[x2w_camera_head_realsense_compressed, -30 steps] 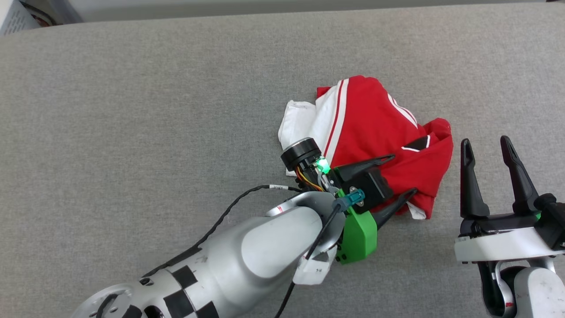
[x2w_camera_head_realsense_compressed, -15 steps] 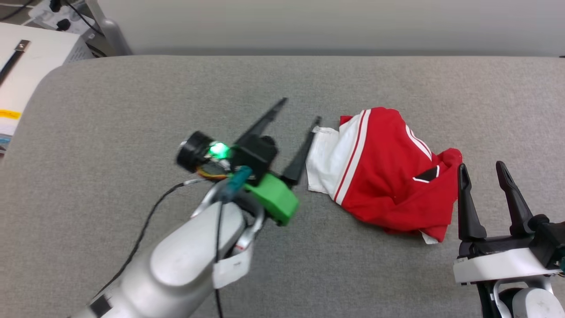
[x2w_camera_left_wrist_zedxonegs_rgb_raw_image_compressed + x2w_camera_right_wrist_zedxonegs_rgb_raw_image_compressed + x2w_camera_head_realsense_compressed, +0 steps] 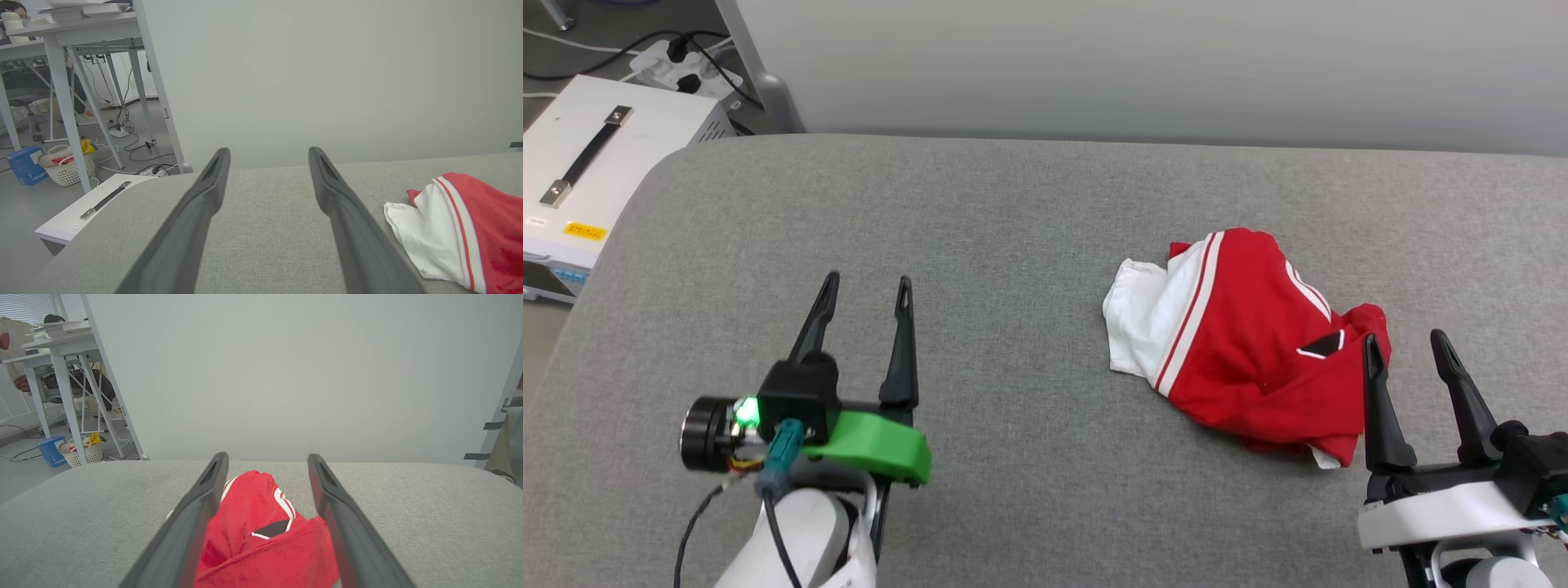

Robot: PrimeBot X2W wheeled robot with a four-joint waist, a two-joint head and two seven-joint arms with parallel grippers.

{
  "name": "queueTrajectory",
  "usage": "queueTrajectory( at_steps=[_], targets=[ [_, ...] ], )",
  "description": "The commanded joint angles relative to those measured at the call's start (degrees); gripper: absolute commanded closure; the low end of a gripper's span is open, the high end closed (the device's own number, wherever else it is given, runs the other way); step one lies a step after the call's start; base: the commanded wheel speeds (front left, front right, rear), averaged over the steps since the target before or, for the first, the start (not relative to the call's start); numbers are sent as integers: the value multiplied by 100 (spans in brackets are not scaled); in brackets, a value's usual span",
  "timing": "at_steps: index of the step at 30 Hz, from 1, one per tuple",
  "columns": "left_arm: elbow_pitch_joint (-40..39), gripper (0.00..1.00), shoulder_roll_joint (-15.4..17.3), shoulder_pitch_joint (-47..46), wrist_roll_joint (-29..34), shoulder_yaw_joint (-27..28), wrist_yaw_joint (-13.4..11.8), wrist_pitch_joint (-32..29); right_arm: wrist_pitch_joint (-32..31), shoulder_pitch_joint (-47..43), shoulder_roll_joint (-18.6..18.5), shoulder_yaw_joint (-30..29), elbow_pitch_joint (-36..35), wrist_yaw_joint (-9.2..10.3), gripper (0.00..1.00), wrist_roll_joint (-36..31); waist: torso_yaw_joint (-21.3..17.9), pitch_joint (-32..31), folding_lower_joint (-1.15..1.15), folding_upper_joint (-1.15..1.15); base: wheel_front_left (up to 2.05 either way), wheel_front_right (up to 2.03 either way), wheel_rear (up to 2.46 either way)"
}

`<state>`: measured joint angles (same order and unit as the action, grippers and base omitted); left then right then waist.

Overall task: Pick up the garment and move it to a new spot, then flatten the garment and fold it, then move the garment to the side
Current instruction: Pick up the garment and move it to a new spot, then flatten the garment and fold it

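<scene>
Your grey tabletop (image 3: 1013,212) carries the garment (image 3: 1241,343) right of centre, lying as a crumpled heap. Its long axis runs diagonally, with the white sleeve end pointing far-left and the bunched red end near-right. Your right pincer (image 3: 1403,339) is released, fingers spread, just beside that near-right end. Your left pincer (image 3: 867,282) is also released and empty, well apart from the garment at the near left.

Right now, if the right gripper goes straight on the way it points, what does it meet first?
The pale upright panel behind the table: in the right wrist view the garment's red heap lies lower down, between the right gripper's open jaws. The tips would pass over it.
</scene>
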<state>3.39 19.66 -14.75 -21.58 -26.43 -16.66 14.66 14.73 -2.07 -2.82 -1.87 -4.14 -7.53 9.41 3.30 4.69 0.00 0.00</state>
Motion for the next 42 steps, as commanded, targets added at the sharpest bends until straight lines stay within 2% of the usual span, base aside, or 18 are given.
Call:
queueTrajectory(
  at_steps=[1, 11, 25, 42],
  targets=[
    [-27, 0, -76, 214, 111, 122, 87, 33, 27, -87, -6, 7, 26, 4, 0, 49, 4, -41, 0, 0, 0, 0, 0],
    [58, 0, -615, 1085, 678, 997, 697, 33, 27, -272, -6, 114, 262, 4, 0, 206, -9, -213, 0, 0, 0, 0, 0],
    [258, 0, -1197, 1576, 1214, 1866, 1353, 33, 27, -467, -6, 227, 573, 4, 0, 310, 49, -385, 0, 0, 0, 0, 0],
    [441, 0, -1500, 1608, 1577, 2298, 1762, 34, 27, -456, -6, 256, 631, 4, 0, 290, 34, -390, 0, 0, 0, 0, 0]
  ],
)
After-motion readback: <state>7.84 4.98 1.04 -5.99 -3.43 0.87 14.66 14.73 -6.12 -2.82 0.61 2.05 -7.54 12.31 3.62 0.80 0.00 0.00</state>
